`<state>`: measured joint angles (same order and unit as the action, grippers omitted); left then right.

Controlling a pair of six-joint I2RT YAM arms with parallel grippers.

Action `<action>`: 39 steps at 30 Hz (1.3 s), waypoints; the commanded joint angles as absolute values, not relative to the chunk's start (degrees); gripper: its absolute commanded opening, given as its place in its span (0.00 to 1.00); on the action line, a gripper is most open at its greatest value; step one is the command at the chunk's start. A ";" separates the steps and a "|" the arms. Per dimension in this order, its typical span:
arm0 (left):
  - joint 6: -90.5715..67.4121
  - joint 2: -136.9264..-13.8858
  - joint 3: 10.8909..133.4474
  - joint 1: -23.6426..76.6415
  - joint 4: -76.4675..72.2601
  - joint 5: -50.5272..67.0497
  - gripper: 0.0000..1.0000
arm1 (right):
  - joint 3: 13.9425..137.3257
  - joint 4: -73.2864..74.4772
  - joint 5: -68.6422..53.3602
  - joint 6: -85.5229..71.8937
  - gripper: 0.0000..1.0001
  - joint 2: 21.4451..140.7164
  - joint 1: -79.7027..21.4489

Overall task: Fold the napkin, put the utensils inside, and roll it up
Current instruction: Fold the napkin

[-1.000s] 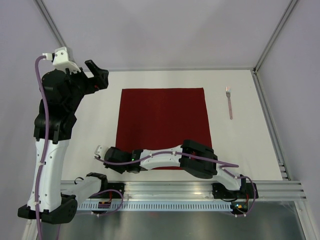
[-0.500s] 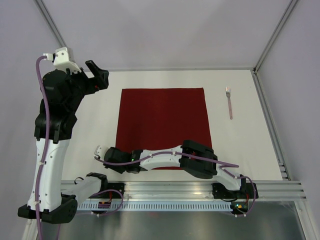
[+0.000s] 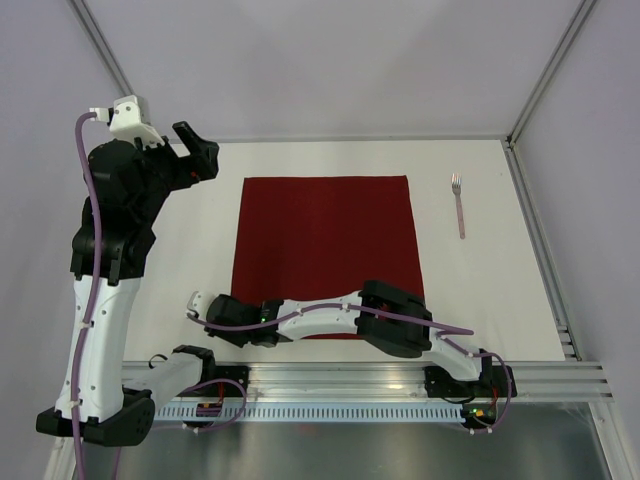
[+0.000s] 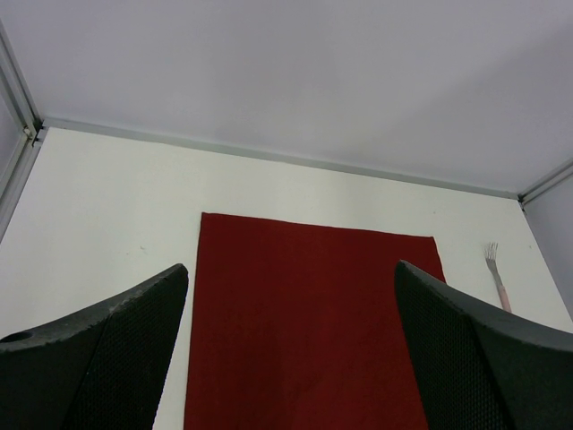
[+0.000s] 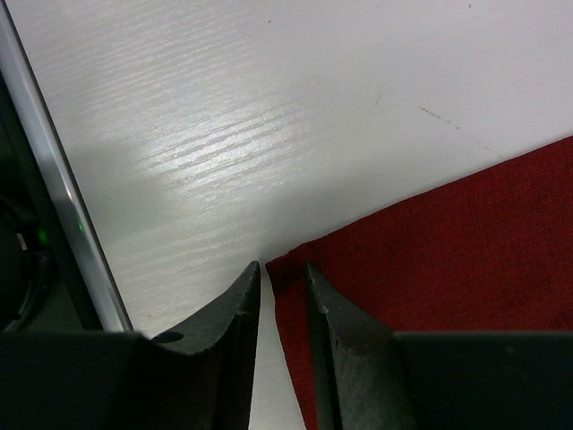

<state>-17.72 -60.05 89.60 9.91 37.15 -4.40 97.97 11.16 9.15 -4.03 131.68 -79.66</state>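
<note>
The dark red napkin [image 3: 325,255] lies flat and unfolded in the middle of the white table. My right gripper [image 3: 232,328] is down at its near left corner. In the right wrist view the gripper [image 5: 282,269] has its jaws a narrow gap apart, straddling the corner of the napkin [image 5: 466,251], with a strip of bare table showing between the left finger and the cloth edge. A fork [image 3: 459,205] lies to the right of the napkin, apart from it. My left gripper [image 3: 195,152] is raised at the far left, wide open [image 4: 291,269] and holding nothing, looking down on the napkin [image 4: 304,331] and fork [image 4: 497,278].
Metal frame rails [image 3: 540,240] run along the table's right and far edges. The aluminium base rail [image 3: 350,385] with both arm mounts crosses the near edge, close behind the right gripper [image 5: 54,233].
The right wrist has shifted very slightly left at the napkin's near left corner. The left arm, napkin and fork have stayed where they were.
</note>
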 commanded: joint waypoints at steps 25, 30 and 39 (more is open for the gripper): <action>-17.23 -59.77 89.56 9.67 35.16 -5.10 1.00 | 110.13 20.03 10.28 -0.53 0.00 129.20 -77.35; -17.31 -60.29 89.65 9.67 34.45 -4.66 1.00 | 108.72 21.36 10.19 1.49 0.01 126.22 -73.31; -17.49 -61.35 90.09 9.67 33.31 -3.34 1.00 | 102.84 21.71 9.41 4.13 0.00 119.01 -60.04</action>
<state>-17.69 -60.99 88.90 9.91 35.29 -4.38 104.27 20.56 8.69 2.15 124.40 -63.61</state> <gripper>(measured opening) 0.993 0.011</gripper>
